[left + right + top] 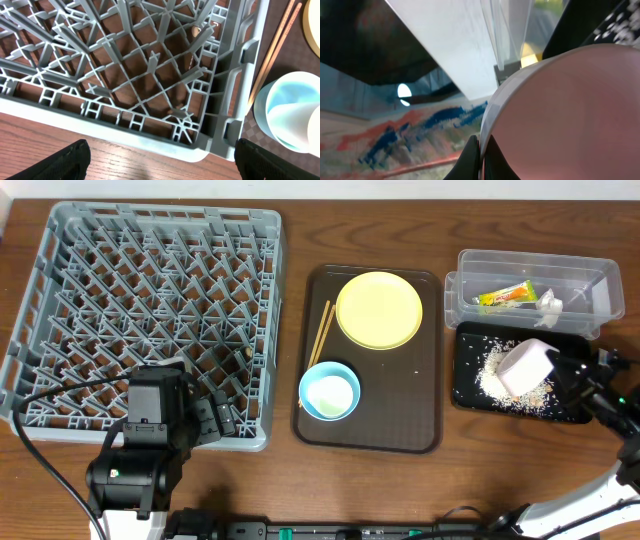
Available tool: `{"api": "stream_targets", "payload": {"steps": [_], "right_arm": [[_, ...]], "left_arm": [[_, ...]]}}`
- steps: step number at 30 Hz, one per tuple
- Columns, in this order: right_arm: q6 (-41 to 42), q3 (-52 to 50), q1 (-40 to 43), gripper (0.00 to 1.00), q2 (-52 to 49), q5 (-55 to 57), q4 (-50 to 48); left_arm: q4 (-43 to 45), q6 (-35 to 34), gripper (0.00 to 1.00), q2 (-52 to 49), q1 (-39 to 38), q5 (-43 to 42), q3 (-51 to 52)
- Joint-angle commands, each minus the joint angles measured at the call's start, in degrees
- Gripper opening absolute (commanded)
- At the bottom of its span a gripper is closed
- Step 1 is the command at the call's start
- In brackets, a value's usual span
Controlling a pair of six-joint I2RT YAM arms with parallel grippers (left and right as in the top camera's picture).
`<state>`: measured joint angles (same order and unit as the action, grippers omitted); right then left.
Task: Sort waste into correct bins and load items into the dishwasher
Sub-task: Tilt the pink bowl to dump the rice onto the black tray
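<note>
My right gripper [562,372] is shut on the rim of the white bowl [525,368], which hangs tipped on its side over the black tray [470,340] strewn with pale crumbs [490,378]. In the right wrist view the fingertips [470,155] pinch the bowl's [570,110] edge. The clear tub [590,272] holds the snack wrapper [505,297] and the white tissue [549,304]. Yellow plate [379,310], blue bowl [330,392] and chopsticks [320,335] lie on the brown serving tray [400,430]. My left gripper [215,420] is open and empty at the grey dish rack's [150,310] front right corner.
In the left wrist view the rack corner [210,145] sits just ahead of my open left gripper [160,162], over bare wood, with the blue bowl [290,115] and chopsticks [275,45] to its right. A black cable [50,395] loops by the left arm.
</note>
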<state>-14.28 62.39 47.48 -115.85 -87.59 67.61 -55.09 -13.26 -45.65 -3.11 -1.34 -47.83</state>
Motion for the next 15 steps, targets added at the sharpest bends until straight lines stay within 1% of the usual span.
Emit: {"api": "stream_targets", "payload": {"steps": [1, 5, 12, 15], "right_arm": [[-6.91, -0.15, -3.26, 0.01, 1.16, -1.84, 1.11], [-13.16, 0.13, -6.51, 0.01, 4.55, -0.33, 3.02], [-13.00, 1.79, -11.28, 0.01, 14.03, 2.27, 4.04], [-13.03, 1.79, -14.53, 0.01, 18.84, 4.28, 3.74]], "left_arm": [[0.04, 0.90, 0.94, 0.04, -0.20, -0.13, -1.36], [0.04, 0.90, 0.94, 0.04, -0.20, -0.13, -1.36], [0.07, 0.90, 0.94, 0.04, -0.20, -0.13, -1.36], [0.07, 0.90, 0.94, 0.04, -0.20, -0.13, -1.36]]}}
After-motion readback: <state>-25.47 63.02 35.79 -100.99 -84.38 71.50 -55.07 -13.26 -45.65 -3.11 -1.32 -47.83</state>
